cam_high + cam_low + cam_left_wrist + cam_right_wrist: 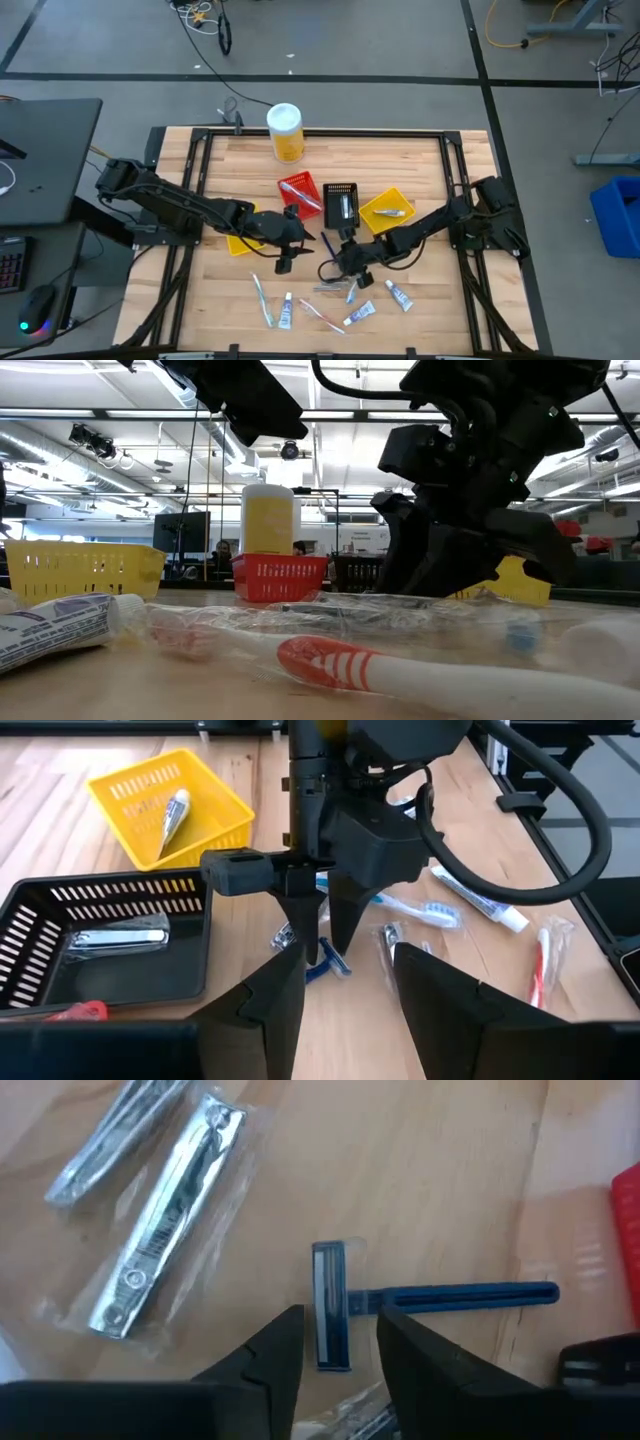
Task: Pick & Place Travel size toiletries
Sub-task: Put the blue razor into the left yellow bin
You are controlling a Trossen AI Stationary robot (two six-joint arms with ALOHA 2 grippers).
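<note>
The right tool (340, 1342) hung directly over the blue razor (400, 1298), its two dark fingers straddling the razor's head with a narrow gap between them; nothing was gripped, since the razor lay flat on the wooden surface (440, 1170) and the fingers appeared not yet to touch it. The razor's long axis ran across the line of the fingers' gap; the handle pointed away toward the red bin (628, 1230), and the head, set crosswise to the handle, lay in line with the gap. A closing move would thus likely pinch the head across its short width. In the high view the razor (351, 291) sat near the surface's centre, below the black bin (340, 203), and the right arm was plainly the nearer. The left tool (345, 995) hovered just beside, fingers parted and holding nothing, looking on at the right tool. Two wrapped nail clippers (160, 1230) lay near the razor, apart from it.
</note>
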